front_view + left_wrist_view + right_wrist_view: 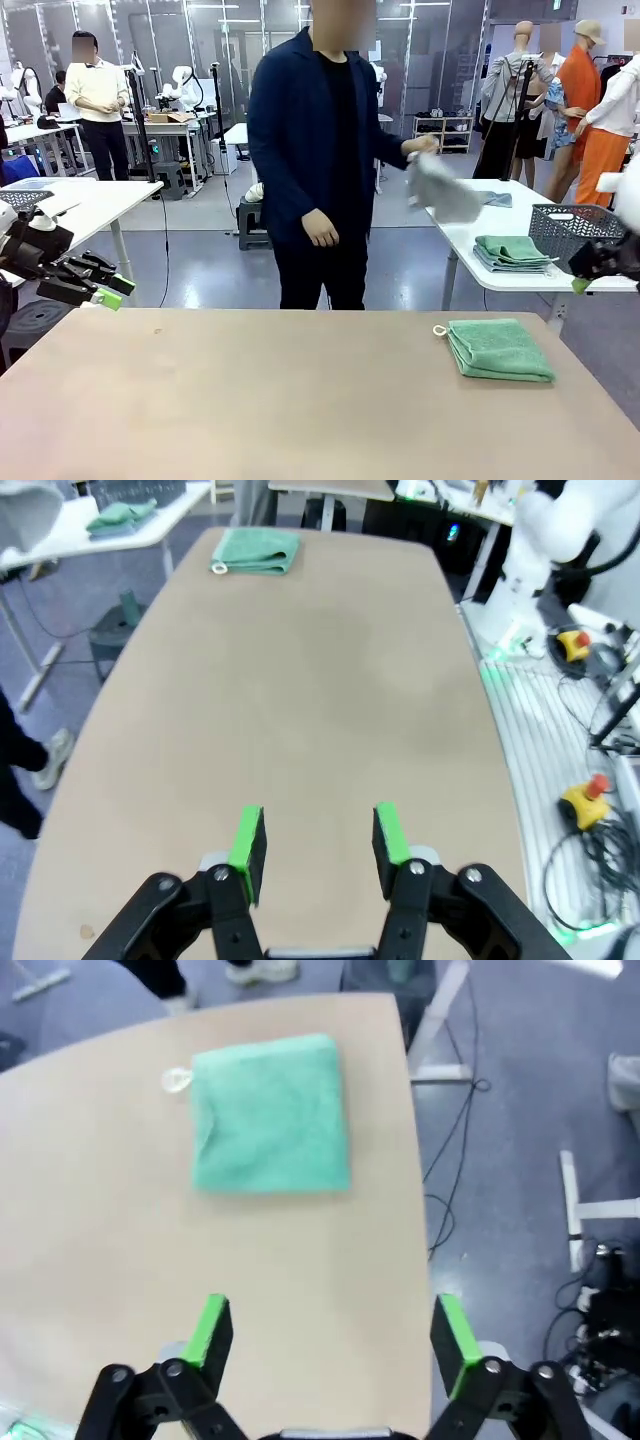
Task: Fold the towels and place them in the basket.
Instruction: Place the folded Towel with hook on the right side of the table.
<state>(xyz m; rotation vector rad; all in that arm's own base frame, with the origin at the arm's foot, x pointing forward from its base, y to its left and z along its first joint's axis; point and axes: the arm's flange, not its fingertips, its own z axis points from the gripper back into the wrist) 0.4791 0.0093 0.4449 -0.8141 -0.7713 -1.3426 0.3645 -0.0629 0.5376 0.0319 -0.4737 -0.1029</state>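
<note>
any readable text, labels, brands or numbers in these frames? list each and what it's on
No text can be read in any view.
green towel: no print visible on it or on its white corner loop.
yellow button boxes on the ribbed metal platform beside the table: any marking is too small and blurred to read.

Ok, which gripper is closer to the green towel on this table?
Right. The right gripper hovers by the towel at the table's right edge; the left gripper is at the far left edge.
</note>
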